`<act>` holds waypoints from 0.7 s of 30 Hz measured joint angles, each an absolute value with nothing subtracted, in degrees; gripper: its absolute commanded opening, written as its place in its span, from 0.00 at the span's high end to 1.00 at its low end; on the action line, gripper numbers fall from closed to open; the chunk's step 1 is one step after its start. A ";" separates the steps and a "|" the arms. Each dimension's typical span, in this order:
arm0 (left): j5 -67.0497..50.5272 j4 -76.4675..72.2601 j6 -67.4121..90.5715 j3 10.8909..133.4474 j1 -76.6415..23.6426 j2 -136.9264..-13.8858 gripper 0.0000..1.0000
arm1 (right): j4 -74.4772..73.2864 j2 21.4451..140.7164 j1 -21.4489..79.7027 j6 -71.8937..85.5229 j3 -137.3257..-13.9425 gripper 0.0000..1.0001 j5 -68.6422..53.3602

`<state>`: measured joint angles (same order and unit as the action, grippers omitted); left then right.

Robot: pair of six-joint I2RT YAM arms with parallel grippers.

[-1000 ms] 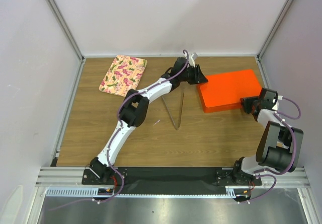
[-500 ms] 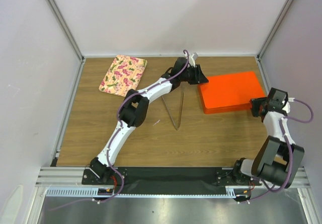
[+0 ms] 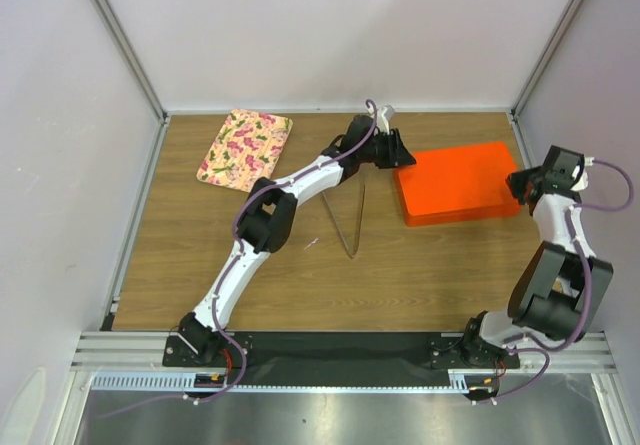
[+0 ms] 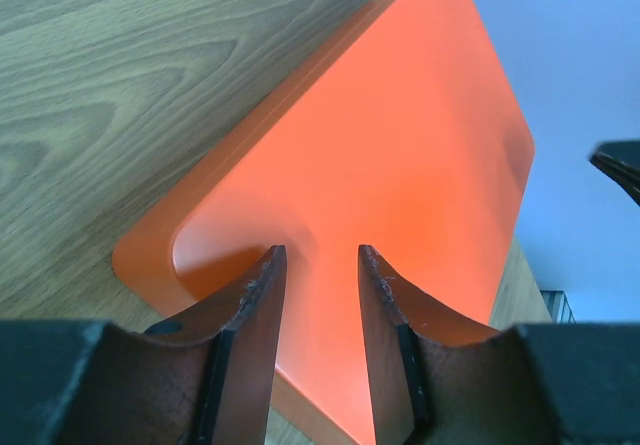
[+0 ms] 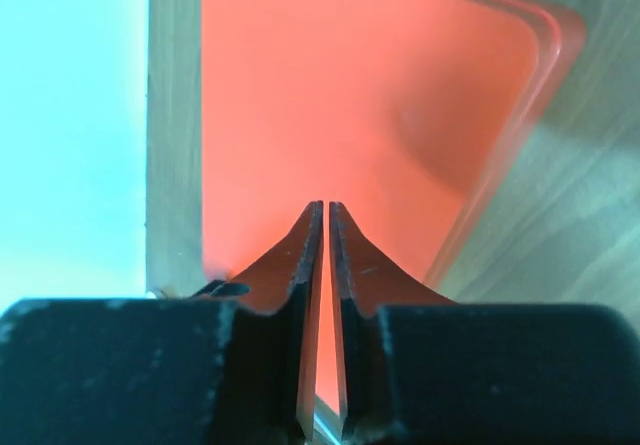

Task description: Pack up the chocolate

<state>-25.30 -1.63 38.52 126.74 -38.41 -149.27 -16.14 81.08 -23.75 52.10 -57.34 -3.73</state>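
No chocolate shows in any view. An orange box (image 3: 460,180) lies shut at the right of the table, its lid filling both wrist views (image 4: 400,145) (image 5: 350,95). My left gripper (image 3: 400,155) hovers at the box's far left corner. Its jaws (image 4: 318,253) stand open over the lid with nothing between them. My right gripper (image 3: 518,183) is at the box's right edge. There its jaws (image 5: 326,205) are shut to a thin slit above the lid, holding nothing that I can see.
A floral tray (image 3: 245,145) lies at the back left of the wooden table (image 3: 180,255). A thin V-shaped metal piece (image 3: 345,220) rests in the middle beside the left arm. White walls enclose the table on three sides.
My right gripper has moved from the box's near right corner farther back along its right edge, and its jaws have closed. The left arm has stayed put.
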 measured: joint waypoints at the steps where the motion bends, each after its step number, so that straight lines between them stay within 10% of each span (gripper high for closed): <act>1: -25.32 -1.74 38.52 126.65 -38.46 -149.27 0.58 | -14.96 82.32 -23.92 51.70 -57.52 0.93 -4.03; 21: -25.93 -3.79 38.41 125.36 -39.20 -149.03 0.57 | -6.92 91.44 -27.81 47.22 -61.60 0.99 -12.25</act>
<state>-25.93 -3.79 38.41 125.36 -39.20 -149.03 -6.92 91.44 -27.81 47.22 -61.60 -12.25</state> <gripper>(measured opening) 0.422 0.011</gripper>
